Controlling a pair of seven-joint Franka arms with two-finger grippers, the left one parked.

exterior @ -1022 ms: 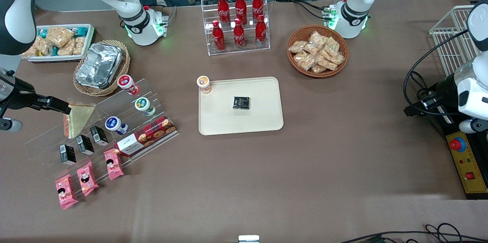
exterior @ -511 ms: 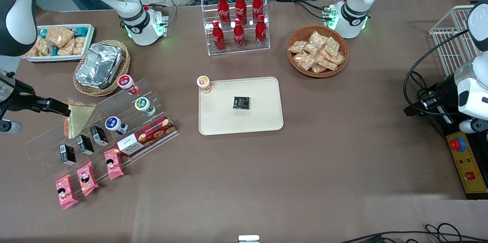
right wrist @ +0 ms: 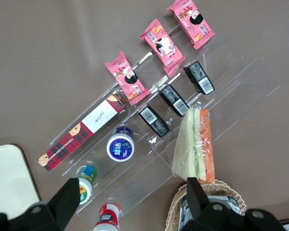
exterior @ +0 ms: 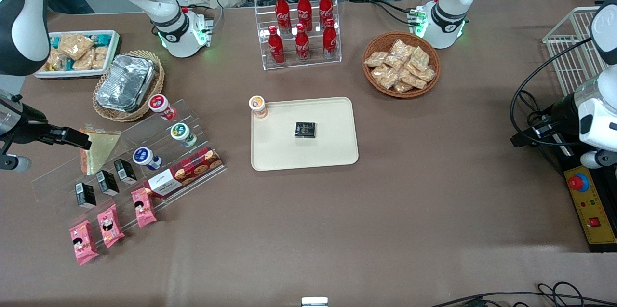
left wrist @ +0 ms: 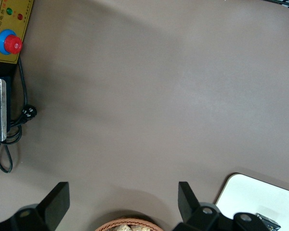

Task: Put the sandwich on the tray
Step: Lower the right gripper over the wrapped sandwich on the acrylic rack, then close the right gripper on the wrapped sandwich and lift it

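The sandwich (exterior: 99, 151) is a wrapped triangular wedge with pale bread and orange and green filling. It lies on the upper step of a clear acrylic stand (exterior: 159, 172), toward the working arm's end of the table. It also shows in the right wrist view (right wrist: 194, 147). My right gripper (exterior: 79, 138) hovers above the stand, open and empty, with its fingers high above the sandwich. The jaws (right wrist: 132, 197) stand wide apart. The cream-beige tray (exterior: 332, 148) lies mid-table with a small black packet (exterior: 305, 129) on it. The tray's corner also shows in the right wrist view (right wrist: 5, 179).
The stand also holds small pots (right wrist: 120, 144), black packets (right wrist: 174, 100), a red tartan biscuit box (exterior: 185, 172) and pink snack packets (exterior: 108, 225). A wicker basket with a foil container (exterior: 125, 83) stands beside the sandwich. An orange-lidded pot (exterior: 258, 104) stands at the tray's corner.
My right gripper has shifted slightly nearer the front camera, staying open high above the sandwich. The sandwich has not moved.
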